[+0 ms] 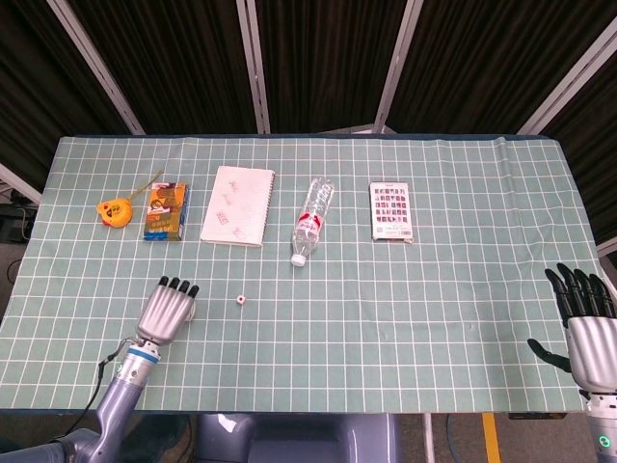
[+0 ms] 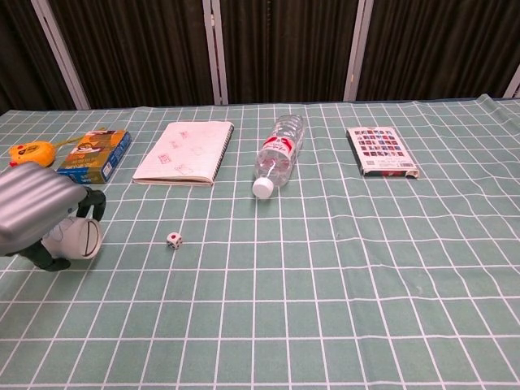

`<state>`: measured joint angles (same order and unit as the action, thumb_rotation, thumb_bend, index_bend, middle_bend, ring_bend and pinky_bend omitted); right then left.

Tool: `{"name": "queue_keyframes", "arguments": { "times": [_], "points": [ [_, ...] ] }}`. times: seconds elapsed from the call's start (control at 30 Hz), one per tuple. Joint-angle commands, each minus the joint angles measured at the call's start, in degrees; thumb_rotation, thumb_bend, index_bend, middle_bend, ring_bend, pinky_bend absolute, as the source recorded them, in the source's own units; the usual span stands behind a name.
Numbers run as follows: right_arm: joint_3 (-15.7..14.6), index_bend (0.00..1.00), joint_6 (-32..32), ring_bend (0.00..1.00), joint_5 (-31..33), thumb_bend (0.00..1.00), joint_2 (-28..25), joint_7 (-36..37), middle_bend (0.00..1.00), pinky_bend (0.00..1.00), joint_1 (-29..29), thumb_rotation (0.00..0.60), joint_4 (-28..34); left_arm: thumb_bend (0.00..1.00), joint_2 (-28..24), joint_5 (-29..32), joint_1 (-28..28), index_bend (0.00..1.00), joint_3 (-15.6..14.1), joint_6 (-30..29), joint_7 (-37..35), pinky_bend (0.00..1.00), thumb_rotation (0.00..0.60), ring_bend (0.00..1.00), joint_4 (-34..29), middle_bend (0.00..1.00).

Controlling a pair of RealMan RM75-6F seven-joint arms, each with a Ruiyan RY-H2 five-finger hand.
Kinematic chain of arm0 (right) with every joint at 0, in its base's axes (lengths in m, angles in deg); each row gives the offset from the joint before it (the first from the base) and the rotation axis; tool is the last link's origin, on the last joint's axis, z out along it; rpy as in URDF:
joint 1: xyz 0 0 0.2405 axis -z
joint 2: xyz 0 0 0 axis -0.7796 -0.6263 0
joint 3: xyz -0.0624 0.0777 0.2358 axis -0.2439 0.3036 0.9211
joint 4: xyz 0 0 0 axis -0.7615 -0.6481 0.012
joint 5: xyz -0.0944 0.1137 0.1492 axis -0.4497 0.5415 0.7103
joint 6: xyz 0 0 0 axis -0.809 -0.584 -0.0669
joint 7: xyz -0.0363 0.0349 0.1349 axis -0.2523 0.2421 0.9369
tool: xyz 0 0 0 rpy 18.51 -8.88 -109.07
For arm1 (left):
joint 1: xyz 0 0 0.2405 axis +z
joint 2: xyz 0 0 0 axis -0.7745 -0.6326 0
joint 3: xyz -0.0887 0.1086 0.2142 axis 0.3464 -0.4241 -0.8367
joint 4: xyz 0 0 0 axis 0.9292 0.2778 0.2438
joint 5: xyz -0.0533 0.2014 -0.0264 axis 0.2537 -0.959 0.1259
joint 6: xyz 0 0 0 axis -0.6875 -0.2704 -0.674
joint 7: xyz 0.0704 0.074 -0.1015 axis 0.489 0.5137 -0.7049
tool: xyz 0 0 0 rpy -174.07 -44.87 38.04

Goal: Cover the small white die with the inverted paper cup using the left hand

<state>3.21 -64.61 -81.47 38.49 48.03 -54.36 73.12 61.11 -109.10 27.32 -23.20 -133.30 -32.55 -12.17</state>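
The small white die (image 1: 240,301) (image 2: 174,240) lies on the green checked cloth, apart from everything else. Left of it the white paper cup (image 2: 79,238) lies on its side with its mouth turned toward the die. My left hand (image 1: 169,311) (image 2: 39,216) covers the cup from above; its fingers (image 2: 92,203) curl over the top and the thumb sits under the cup, so it grips the cup. In the head view the hand hides nearly all of the cup. My right hand (image 1: 586,323) hangs open off the table's right front corner, fingers spread, holding nothing.
Along the far side lie a yellow tape measure (image 1: 113,210), a colourful box (image 1: 165,210), a white notebook (image 1: 238,205), a water bottle (image 1: 311,219) on its side and a card pack (image 1: 391,211). The table's front edge is close behind my left hand.
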Motion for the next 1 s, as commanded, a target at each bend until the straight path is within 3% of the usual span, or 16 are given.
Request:
{"name": "queue_keyframes", "arguments": {
  "times": [0.03,0.17,0.23,0.33,0.53,0.63,1.0],
  "points": [
    [-0.01,0.0,0.09,0.0,0.04,0.0,0.02,-0.03,0.0,0.0,-0.03,0.6,0.04,0.0,-5.23,2.19,0.0,0.41,4.27,0.6,-17.68,0.45,0.6,0.41,-7.4,0.45],
    [-0.02,0.0,0.27,0.0,0.09,0.0,0.12,-0.25,0.0,0.0,-0.13,0.6,0.11,0.0,-8.82,3.16,0.18,0.42,8.45,1.77,-40.4,0.45,0.6,0.4,-12.07,0.45],
    [0.01,0.0,0.41,0.0,0.15,0.0,0.18,-0.39,0.0,0.0,-0.22,0.6,0.14,0.0,-7.86,3.79,0.7,0.44,11.12,0.87,-54.7,0.45,0.6,0.4,-11.79,0.45],
    [0.02,0.0,0.67,0.0,0.26,0.0,0.26,-0.55,0.0,0.0,-0.36,0.6,0.14,0.0,-6.18,3.67,0.56,0.46,12.13,1.86,-68.59,0.45,0.6,0.4,-8.79,0.45],
    [0.1,0.0,1.4,0.0,0.79,0.0,0.47,-0.9,0.0,0.0,-0.67,0.6,-0.15,0.0,-1.29,1.77,-0.98,0.47,11.09,3.47,-81.03,0.44,0.6,0.4,0.0,0.45],
    [0.26,0.0,1.78,0.0,1.35,0.0,0.6,-1.01,0.0,0.0,-0.81,0.6,-0.38,0.0,2.04,2.25,-2.22,0.47,10.67,5.19,-83.74,0.44,0.6,0.4,4.42,0.45],
    [0.68,0.0,2.62,0.0,2.9,0.0,0.7,-0.81,0.0,0.0,-1.08,0.6,-0.81,0.0,9.63,2.69,-5.85,0.47,10.04,8.34,-85.34,0.44,0.6,0.4,13.09,0.45]
  ]
}}
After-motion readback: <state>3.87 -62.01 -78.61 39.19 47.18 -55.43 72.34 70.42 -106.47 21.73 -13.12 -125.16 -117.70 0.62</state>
